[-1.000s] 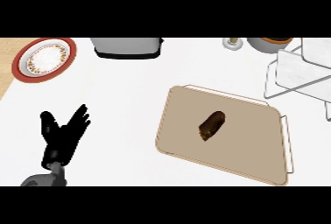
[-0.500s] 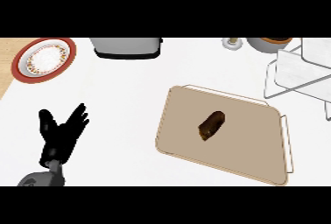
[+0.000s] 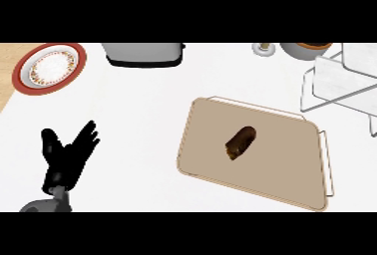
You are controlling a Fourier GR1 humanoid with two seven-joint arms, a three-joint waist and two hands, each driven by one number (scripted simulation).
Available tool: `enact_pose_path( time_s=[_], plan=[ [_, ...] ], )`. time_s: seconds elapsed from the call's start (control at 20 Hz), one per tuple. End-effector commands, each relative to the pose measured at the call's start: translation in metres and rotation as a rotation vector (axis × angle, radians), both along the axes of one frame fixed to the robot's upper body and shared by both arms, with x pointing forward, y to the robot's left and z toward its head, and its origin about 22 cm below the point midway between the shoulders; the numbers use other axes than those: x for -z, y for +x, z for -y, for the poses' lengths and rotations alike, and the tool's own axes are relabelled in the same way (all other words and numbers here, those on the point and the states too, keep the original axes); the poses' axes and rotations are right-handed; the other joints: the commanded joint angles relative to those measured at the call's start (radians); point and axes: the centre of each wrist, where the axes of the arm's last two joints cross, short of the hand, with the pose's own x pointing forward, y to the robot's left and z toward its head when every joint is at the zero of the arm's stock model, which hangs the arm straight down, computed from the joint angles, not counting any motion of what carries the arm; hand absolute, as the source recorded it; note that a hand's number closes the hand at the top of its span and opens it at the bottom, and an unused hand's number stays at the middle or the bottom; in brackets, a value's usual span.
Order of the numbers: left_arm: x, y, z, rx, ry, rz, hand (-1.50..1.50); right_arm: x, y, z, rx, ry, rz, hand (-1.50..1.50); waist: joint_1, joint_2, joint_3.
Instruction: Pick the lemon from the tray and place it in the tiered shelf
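White counter: dark lemon sits on the tray mid-frame, shelf upper right; left hand open, empty, lower left.

Left hand drifted slightly lower toward view's bottom edge, open.

White counter with tray, plate
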Motion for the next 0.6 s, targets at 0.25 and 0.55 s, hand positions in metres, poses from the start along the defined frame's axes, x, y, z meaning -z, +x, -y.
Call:
enact_pose_path(
  time_s=[0.25,0.55],
  plan=[
    [-0.013,0.018,0.019,0.007,0.007,0.015,0.0,0.003,-0.076,0.065,0.085,0.115,0.09,-1.5,-0.002,0.003,0.002],
    [-0.013,0.006,-0.009,-0.019,-0.001,0.021,0.0,0.006,-0.134,0.097,0.033,0.107,0.069,-1.5,-0.011,-0.003,0.001]
  ],
)
